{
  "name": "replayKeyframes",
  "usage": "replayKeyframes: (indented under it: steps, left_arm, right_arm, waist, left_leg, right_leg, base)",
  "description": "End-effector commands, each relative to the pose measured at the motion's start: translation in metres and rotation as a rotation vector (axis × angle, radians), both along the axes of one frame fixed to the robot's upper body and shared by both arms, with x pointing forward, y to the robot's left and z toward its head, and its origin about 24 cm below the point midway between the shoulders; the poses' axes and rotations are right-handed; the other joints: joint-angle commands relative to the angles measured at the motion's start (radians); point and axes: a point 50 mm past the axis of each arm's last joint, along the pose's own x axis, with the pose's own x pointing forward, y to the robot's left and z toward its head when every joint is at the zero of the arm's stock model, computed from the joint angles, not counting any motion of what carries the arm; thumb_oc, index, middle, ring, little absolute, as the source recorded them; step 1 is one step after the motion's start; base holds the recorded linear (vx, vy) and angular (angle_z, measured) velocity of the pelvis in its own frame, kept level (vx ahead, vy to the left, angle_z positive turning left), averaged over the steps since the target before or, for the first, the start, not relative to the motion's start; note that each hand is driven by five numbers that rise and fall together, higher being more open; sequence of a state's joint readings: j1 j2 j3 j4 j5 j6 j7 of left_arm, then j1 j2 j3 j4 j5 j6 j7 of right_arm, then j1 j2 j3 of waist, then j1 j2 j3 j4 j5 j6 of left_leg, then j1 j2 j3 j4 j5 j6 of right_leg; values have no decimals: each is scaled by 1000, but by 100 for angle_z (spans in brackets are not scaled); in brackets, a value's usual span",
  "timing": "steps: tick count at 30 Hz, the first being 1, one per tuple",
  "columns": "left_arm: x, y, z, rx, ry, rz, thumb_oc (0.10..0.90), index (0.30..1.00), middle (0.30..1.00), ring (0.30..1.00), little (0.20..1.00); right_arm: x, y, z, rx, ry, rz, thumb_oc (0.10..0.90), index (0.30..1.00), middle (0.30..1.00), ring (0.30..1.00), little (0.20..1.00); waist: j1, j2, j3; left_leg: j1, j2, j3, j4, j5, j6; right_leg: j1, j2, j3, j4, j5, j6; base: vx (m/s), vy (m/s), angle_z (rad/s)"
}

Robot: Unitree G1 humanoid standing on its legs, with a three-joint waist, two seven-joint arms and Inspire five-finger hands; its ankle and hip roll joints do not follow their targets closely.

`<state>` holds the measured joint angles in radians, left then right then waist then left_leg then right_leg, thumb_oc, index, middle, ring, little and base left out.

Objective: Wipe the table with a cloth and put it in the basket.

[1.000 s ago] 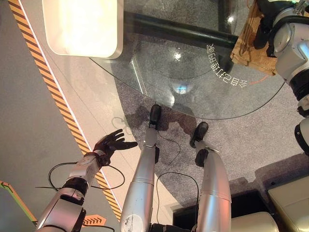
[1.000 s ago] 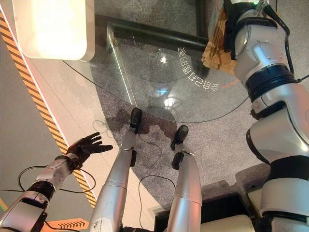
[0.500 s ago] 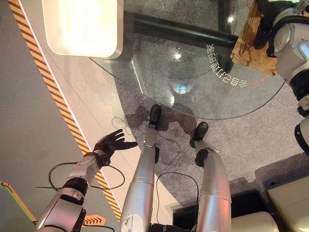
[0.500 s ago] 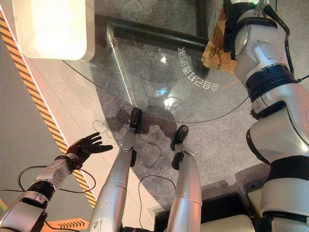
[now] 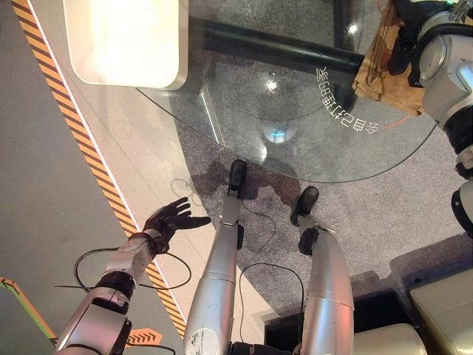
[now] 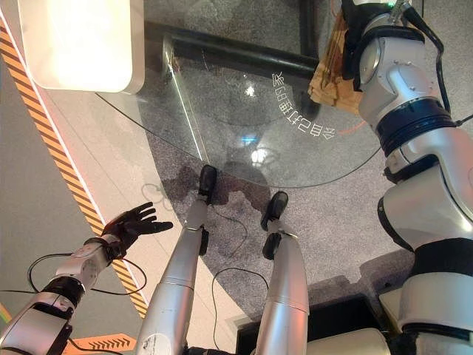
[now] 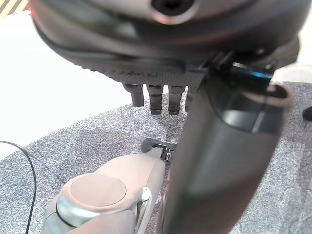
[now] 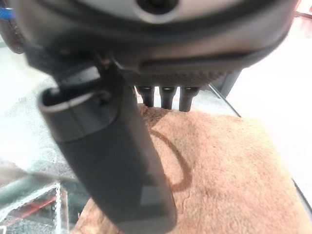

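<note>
A brown cloth lies at the far right of the round glass table. My right hand rests on top of it. In the right wrist view its fingers reach out straight over the brown cloth, with the thumb stretched alongside. My left hand hangs open low at my left side, above the floor and well short of the table; its fingers are spread and hold nothing.
A bright white rounded container stands at the far left by the table's edge. A dark bar runs under the glass. An orange-and-black striped line crosses the floor on the left.
</note>
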<state>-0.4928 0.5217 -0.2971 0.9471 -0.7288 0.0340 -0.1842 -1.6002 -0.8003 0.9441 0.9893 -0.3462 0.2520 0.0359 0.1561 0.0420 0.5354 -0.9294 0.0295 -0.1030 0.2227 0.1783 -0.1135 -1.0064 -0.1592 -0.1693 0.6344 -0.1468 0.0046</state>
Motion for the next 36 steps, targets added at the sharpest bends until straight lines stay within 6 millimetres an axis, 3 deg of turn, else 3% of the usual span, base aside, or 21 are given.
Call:
replayKeyframes:
  steps: [1, 36]
  left_arm:
    - [-19, 27, -8, 40, 50, 55, 800, 900, 900, 900, 900]
    - [-17, 28, -5, 41, 43, 56, 800, 900, 900, 900, 900]
  right_arm:
    - [-6, -27, -7, -52, 46, -85, 100, 300, 300, 300, 200]
    - [-6, -25, -4, -63, 47, -77, 100, 300, 300, 300, 200]
  waist:
    - [-14, 17, -15]
    - [-13, 16, -15]
  left_leg:
    - [8, -31, 54, 100, -117, 71]
    - [17, -31, 58, 92, -116, 72]
  right_leg:
    - [64, 40, -20, -214, 149, 32]
    - [71, 38, -23, -223, 154, 33]
  base:
    - [0, 0, 0]
    - [0, 0, 0]
